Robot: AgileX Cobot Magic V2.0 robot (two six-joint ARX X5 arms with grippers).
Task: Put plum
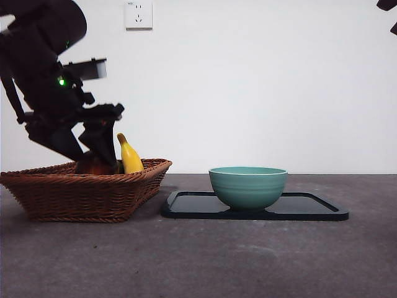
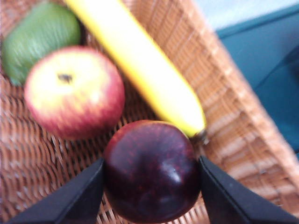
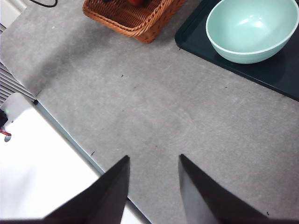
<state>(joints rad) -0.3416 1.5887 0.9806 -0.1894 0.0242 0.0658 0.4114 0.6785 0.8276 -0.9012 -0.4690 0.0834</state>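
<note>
The plum (image 2: 149,177), dark maroon and glossy, lies in the wicker basket (image 2: 233,107) next to the tip of a banana (image 2: 140,60). My left gripper (image 2: 152,161) is down inside the basket with one black jaw pressed against each side of the plum. In the front view this arm comes in dark from the upper left, and its gripper (image 1: 102,152) dips behind the basket (image 1: 87,192) rim. The right gripper (image 3: 152,186) hangs open over bare grey table, holding nothing.
A red-yellow apple (image 2: 74,91) and a green fruit (image 2: 39,35) also lie in the basket. To its right a mint bowl (image 1: 248,185) stands on a dark tray (image 1: 310,208). The banana (image 1: 129,156) sticks up above the rim. A table edge shows near the right gripper.
</note>
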